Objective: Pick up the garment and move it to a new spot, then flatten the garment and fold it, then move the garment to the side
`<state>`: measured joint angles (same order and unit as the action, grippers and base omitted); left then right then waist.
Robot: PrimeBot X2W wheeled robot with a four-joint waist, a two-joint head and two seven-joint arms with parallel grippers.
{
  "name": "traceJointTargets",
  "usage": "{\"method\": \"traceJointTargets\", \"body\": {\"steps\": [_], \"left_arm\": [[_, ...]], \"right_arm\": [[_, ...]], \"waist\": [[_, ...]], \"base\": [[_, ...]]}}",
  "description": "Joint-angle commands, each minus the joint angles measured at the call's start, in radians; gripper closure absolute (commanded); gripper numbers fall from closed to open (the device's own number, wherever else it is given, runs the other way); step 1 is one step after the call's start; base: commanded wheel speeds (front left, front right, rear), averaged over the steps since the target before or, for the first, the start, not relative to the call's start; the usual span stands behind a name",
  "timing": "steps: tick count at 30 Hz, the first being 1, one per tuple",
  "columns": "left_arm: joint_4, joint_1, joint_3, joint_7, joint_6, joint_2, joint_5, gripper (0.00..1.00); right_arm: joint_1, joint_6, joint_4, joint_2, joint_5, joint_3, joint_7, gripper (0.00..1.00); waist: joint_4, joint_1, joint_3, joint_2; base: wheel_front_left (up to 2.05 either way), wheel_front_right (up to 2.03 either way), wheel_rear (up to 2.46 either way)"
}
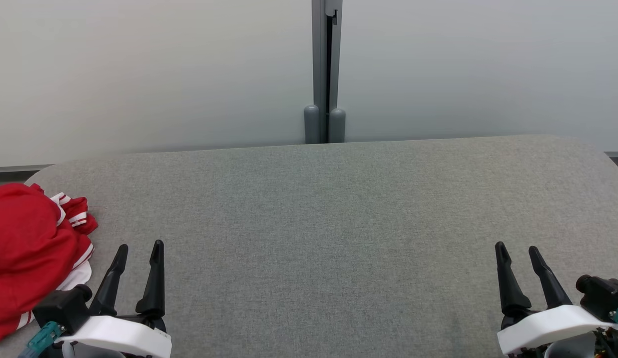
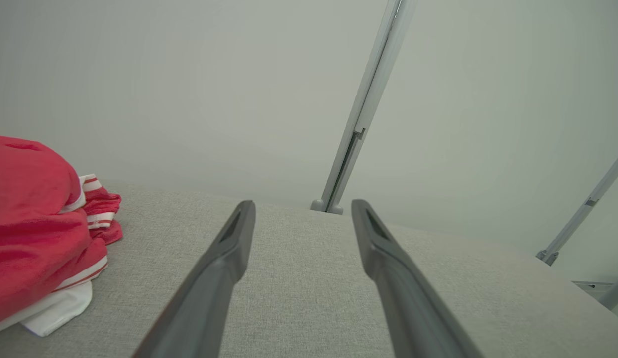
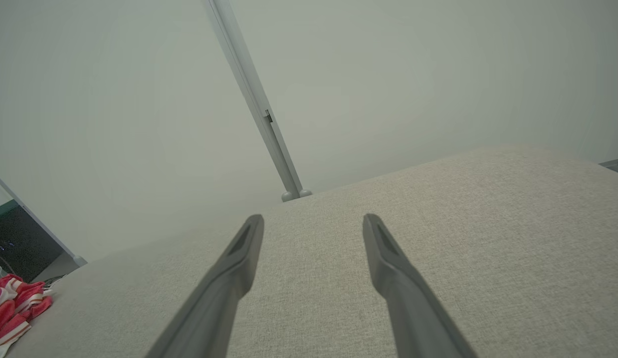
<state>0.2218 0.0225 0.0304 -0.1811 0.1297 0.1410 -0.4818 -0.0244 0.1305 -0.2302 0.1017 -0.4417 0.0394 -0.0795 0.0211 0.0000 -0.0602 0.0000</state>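
A crumpled red garment [image 1: 28, 248] with white stripes and a white underlayer lies heaped at the left edge of the grey fabric table [image 1: 329, 223]. It also appears at the left of the left wrist view as the garment [image 2: 35, 223] and far off at the lower left of the right wrist view as the garment [image 3: 15, 306]. My left gripper [image 1: 140, 247] is open just right of the heap, not touching it, nothing between its fingers [image 2: 229, 248]. At the table's lower right my right gripper [image 1: 517, 247] is open and empty, far from the cloth.
A pale partition wall stands behind the table, with a grey vertical post [image 1: 325, 69] at its middle. The table's back corners are rounded. Wide bare fabric lies between the two grippers.
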Motion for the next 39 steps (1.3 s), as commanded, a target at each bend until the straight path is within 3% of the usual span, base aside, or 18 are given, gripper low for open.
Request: {"method": "traceJointTargets", "body": {"steps": [1, 26, 39], "left_arm": [[-0.004, -0.007, -0.001, -0.009, 0.001, 0.008, 0.024, 0.00], [0.029, -0.014, 0.010, -0.060, 0.001, 0.010, 0.233, 0.00], [0.076, -0.015, -0.011, -0.082, 0.001, -0.001, 0.270, 0.00]], "right_arm": [[-0.002, 0.000, 0.004, 0.001, 0.022, 0.000, -0.008, 0.00], [0.017, 0.000, -0.003, -0.010, 0.219, -0.003, -0.026, 0.00], [0.022, 0.000, -0.010, -0.017, 0.278, -0.004, -0.031, 0.00]], "waist": [[0.000, 0.0000, -0.001, 0.0000], [0.008, 0.0000, -0.018, 0.0000], [0.011, 0.0000, -0.026, 0.0000]], "base": [[0.00, 0.00, 0.00], [0.00, 0.00, 0.00], [0.00, 0.00, 0.00]]}}
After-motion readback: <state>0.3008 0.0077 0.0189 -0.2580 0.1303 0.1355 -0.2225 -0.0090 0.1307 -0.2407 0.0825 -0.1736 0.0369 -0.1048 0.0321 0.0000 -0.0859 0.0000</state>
